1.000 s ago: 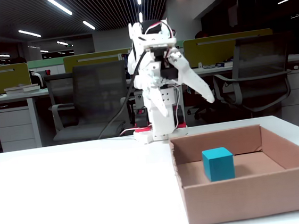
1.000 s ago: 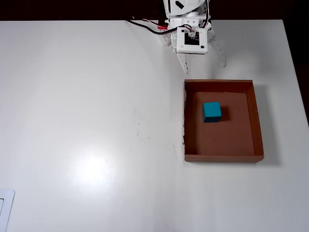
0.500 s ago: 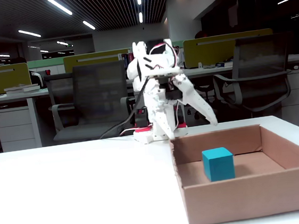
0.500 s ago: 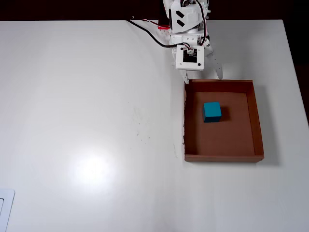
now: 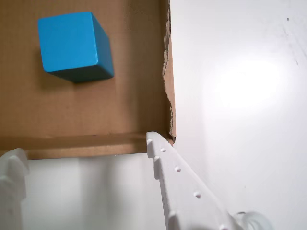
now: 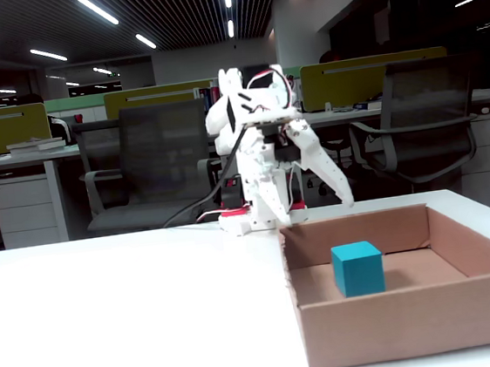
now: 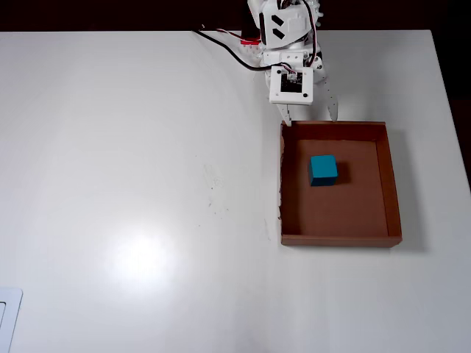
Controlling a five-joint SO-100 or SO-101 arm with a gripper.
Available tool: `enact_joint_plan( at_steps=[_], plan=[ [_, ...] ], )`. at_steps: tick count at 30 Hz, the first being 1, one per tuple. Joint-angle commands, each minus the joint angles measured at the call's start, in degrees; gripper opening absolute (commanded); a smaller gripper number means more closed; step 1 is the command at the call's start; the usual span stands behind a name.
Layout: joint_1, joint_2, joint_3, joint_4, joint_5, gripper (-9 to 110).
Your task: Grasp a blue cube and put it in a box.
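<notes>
The blue cube (image 7: 322,170) already sits inside the box (image 7: 390,184), toward its 12 o'clock wall in the overhead view. The fingers (image 7: 309,116) are spread apart and empty just outside that wall above the worktop (image 7: 132,162), so the job looks done to me.

Wrist view crops the box (image 5: 96,120) at the top and left, so only one corner shows. One gripper finger (image 5: 12,177) is mostly cut off at the left edge.
</notes>
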Motion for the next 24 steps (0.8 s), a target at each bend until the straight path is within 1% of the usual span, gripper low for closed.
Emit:
enact_joint_plan(
  at_steps=[1, 9, 13, 24],
  plan=[
    [-0.7, -0.6, -0.3, 1.7, 0.3, 30],
    [-1.2, -0.6, -0.3, 2.7, 0.3, 30],
    [-1.4, -0.6, -0.3, 5.6, -0.2, 31],
    [-1.5, -0.6, -0.3, 5.9, -0.3, 30]
  ],
)
